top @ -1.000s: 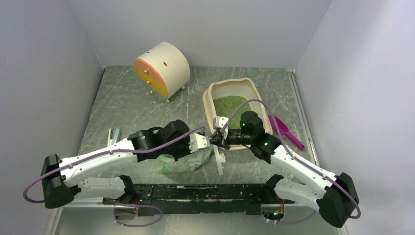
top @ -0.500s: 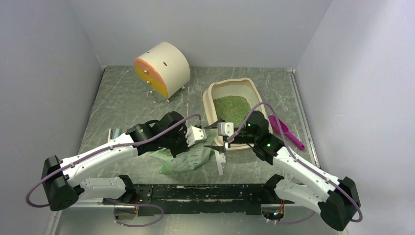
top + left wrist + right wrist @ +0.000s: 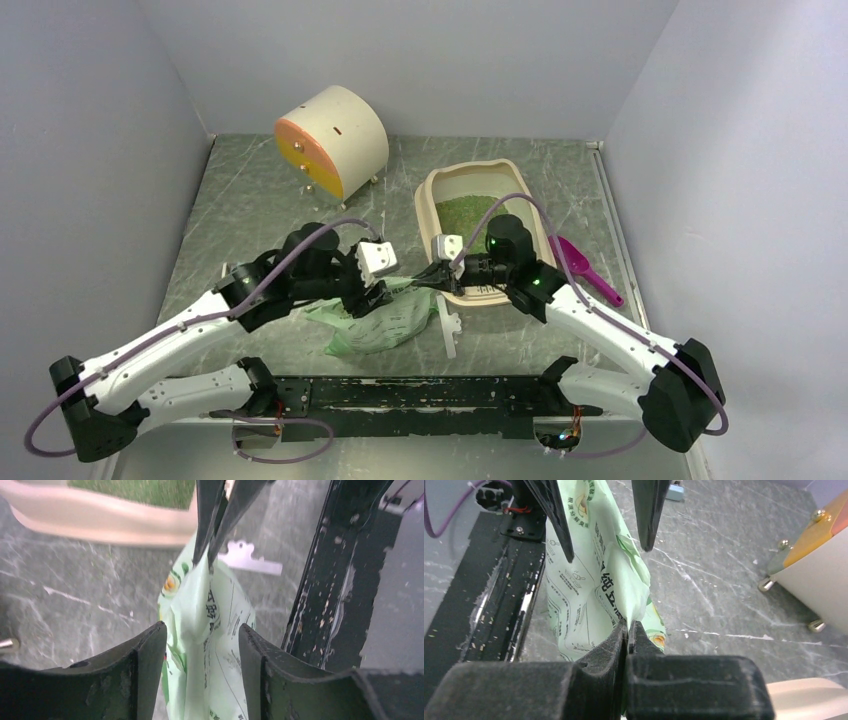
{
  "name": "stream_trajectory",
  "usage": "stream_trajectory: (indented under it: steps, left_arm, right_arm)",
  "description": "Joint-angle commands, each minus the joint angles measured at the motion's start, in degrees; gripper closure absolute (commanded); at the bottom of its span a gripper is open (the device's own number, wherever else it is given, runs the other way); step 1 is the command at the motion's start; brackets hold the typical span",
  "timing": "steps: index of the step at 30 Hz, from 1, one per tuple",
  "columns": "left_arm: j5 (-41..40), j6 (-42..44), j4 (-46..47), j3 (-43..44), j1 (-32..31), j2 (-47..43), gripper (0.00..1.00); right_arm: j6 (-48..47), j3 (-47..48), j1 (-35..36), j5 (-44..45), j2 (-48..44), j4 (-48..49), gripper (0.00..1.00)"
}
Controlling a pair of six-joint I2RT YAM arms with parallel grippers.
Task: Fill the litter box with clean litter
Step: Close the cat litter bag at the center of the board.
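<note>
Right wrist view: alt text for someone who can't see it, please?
The right claw is pinched shut on a fold of a light-green printed bag above a grey marbled table. The left claw straddles the bag's far end, open; a cream cabinet stands at right.

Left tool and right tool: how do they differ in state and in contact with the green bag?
The left tool has its jaws apart, while the right tool has them pressed shut. The right tool pinches a fold of the green bag; the left tool only straddles the bag, seemingly without squeezing. Both face each other at that bag.
</note>
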Motion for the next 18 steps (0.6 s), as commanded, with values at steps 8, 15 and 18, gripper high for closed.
stream_trajectory:
  steps: [8, 15, 18]
  left_arm:
    - [3.6, -0.2, 2.4, -0.1, 0.2, 5.8, 0.95]
    - [6.2, -2.0, 7.0, -2.7, 0.2, 3.2, 0.25]
    - [6.9, -1.9, 7.6, -1.8, 0.2, 3.7, 0.24]
  right_arm:
    - [13.2, 1.1, -2.6, -3.6, 1.1, 4.9, 1.00]
    - [8.5, 5.1, -5.2, -5.6, 2.8, -2.6, 1.00]
    - [8.5, 5.1, -5.3, -6.3, 2.5, -3.3, 1.00]
